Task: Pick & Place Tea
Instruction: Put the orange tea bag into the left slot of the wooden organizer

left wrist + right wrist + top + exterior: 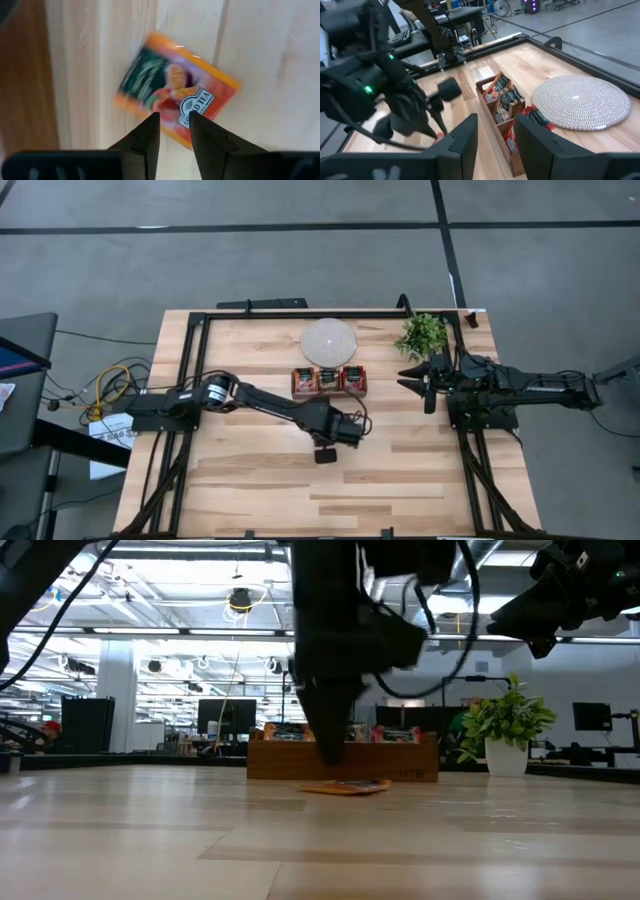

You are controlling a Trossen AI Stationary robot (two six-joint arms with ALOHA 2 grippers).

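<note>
left wrist view: orange tea sachet (175,102) lies flat, apparently just beyond the slightly parted, empty left claw (174,131).

1. Table (400,470) was pale wood planks, smooth, kinda satin.
2. Sachet (175,102) looked like glossy printed paper or foil, orange.
3. Tray (300,762) was brown wood, matt.
4. Disc (580,102) was white woven cord, rough.
5. Left fingers (145,142) looked like dark matt plastic.

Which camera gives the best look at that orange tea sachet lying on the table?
The left wrist view: the orange tea sachet fills it, print readable. The low view shows it edge-on; in the high view the arm hides it; the right wrist view shows a sliver.
</note>
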